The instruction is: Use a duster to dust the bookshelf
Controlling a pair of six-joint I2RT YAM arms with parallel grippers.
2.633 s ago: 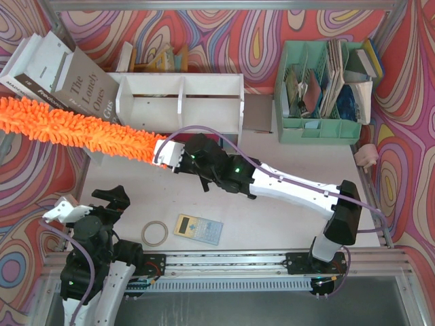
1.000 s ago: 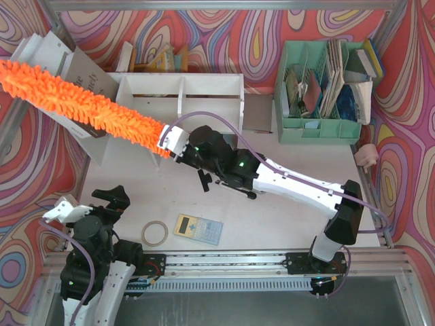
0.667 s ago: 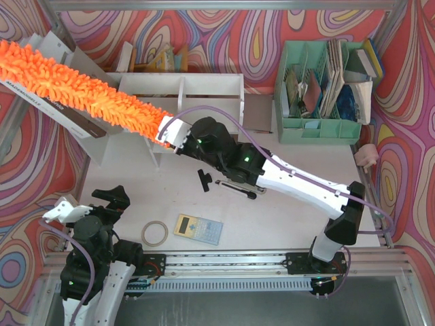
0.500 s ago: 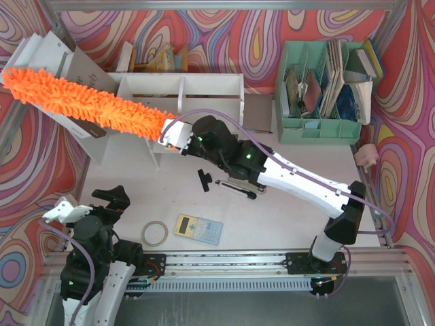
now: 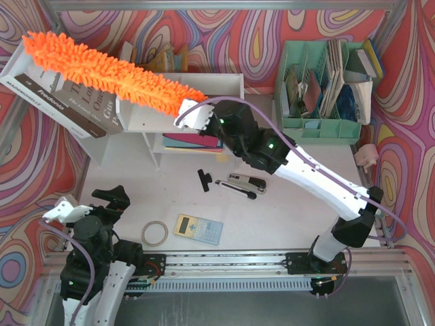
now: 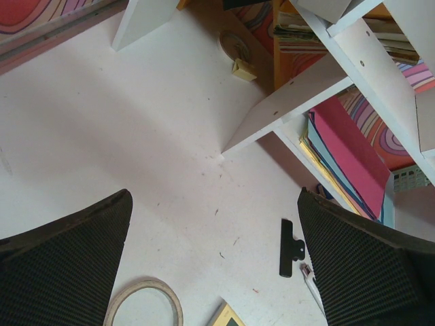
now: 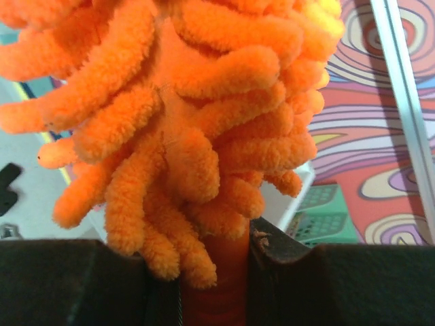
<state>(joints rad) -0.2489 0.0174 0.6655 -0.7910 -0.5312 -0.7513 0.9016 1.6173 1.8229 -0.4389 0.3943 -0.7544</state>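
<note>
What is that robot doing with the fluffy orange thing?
It is dusting. The right gripper grips the duster by its handle and reaches it over the top of the bookshelf and the books leaning at its left end. The left gripper hangs open near the table's front edge, holding nothing.

The handle of the duster (image 7: 183, 122) is mostly hidden within the right gripper (image 7: 214, 272)'s jaws.

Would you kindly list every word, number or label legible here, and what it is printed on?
"Freedom": dark book spine, upper left.
"Lonely One…", cut off: grey book cover, partly under the duster.
Too small or blurred: other spine print, the calculator, contents of the green organizer.
Wrist views: no text.
</note>
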